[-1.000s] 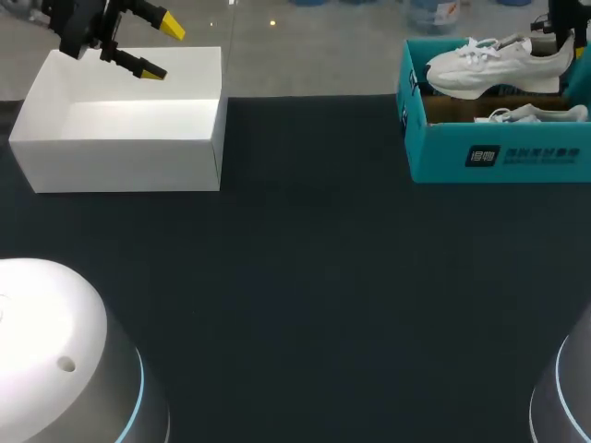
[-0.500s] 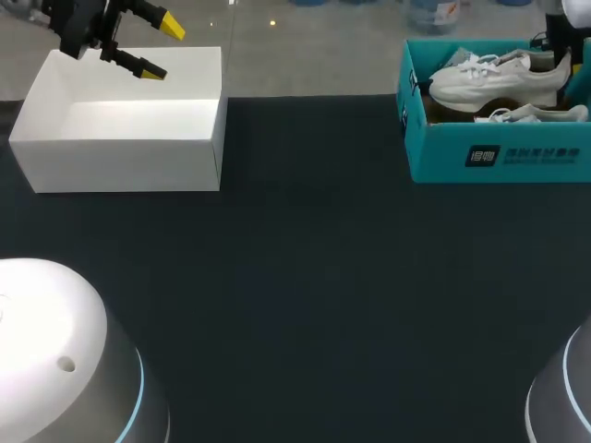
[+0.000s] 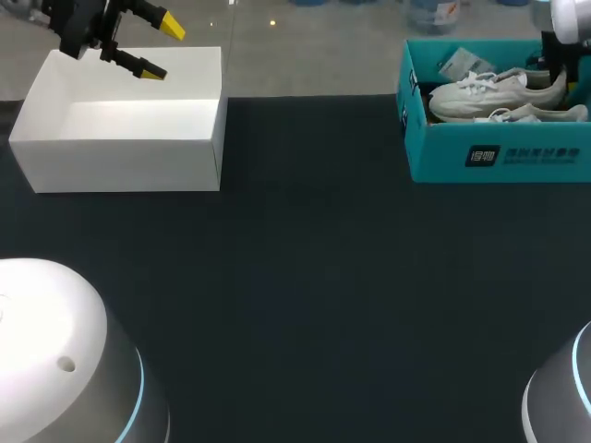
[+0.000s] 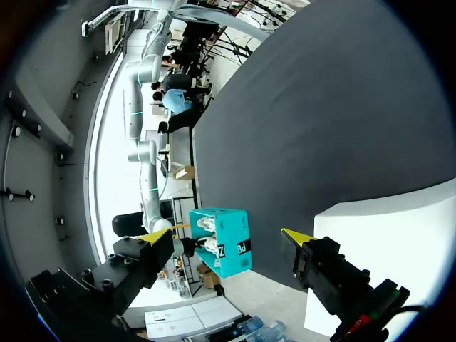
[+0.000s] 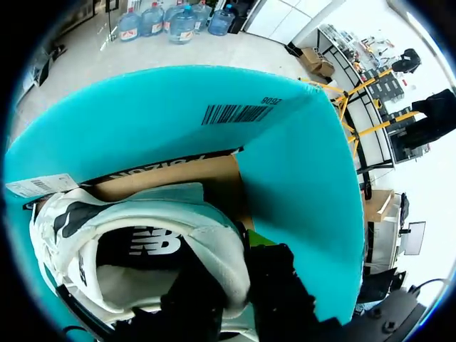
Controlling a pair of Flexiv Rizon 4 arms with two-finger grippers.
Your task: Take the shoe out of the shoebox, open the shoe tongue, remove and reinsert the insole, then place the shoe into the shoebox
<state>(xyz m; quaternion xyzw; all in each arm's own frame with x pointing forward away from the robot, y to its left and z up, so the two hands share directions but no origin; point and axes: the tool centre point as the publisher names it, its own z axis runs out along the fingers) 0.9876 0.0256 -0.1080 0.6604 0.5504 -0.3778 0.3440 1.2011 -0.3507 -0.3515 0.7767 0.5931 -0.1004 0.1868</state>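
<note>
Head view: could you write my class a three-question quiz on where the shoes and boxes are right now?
1. True or false: the left fingers, above the white box, hold a shoe.
2. The upper white shoe lies: A between the left fingers; B in the teal shoebox; C in the white box.
3. How many shoes show inside the teal shoebox?

Key: 1 false; 2 B; 3 two.

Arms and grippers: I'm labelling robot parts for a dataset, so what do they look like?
The left arm and right arm have smooth white-grey rounded housings with thin light-blue rings. The left gripper is black, with two angular fingers ending in bright yellow tips; the right gripper shows black fingers.
</note>
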